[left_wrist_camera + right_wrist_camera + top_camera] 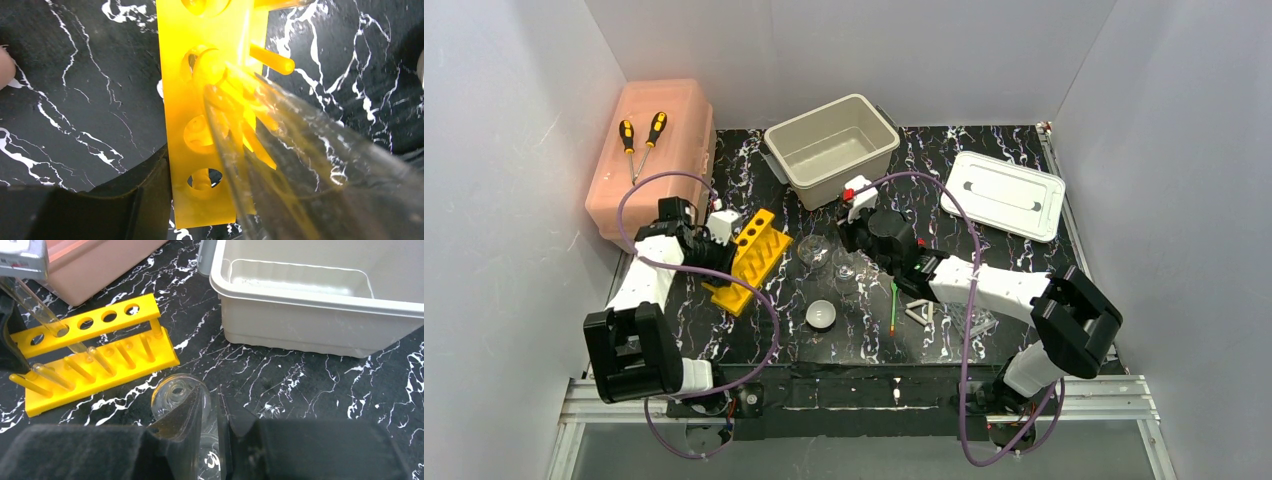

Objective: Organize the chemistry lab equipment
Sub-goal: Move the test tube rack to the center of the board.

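The yellow rack (759, 250) (200, 60) (100, 367) stands left of centre. A clear glass tube (300, 150) (35, 305) leans through one of its top holes. My left gripper (724, 235) (240, 200) grips the rack's top plate; a gap shows between the left finger (125, 200) and the glass. My right gripper (849, 240) (220, 410) is empty above a printed glass flask (212, 455) (849, 265). A second glass flask (814, 250) (172, 390) is right beside it. The white bowl (821, 315), green spoon (893, 305) and white triangle (919, 312) lie nearer the front.
A beige bin (824, 105) (310, 297) stands open at the back centre. Its white lid (1004, 195) lies to the right. The pink box (649, 150) (100, 265) at the back left carries two screwdrivers (642, 140). White walls close in three sides.
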Tool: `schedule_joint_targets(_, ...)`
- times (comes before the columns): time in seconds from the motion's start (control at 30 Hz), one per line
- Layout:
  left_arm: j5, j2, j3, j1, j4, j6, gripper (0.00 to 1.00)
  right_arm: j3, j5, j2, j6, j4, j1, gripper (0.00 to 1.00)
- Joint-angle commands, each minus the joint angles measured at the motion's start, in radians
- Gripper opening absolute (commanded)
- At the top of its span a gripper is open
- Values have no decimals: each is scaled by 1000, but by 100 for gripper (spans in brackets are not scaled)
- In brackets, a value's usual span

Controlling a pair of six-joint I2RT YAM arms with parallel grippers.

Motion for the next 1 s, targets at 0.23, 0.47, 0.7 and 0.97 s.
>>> schedule_joint_targets(0.23,-171,136,71,-8,189,-203,35,-19,66,-62,-25,27,-32,23)
schedule_joint_targets(0.47,-235,260,152,-33,219,-313,38,35,110,-39,-23,-5,-71,24)
schedule_joint_targets(0.7,-224,311,247,-56,191,-370,69,213,145,74,-19,-122,-135,33)
schedule_joint_targets(0.97,-167,227,303,-58,72,-355,98,507,153,293,-78,-243,-219,36)
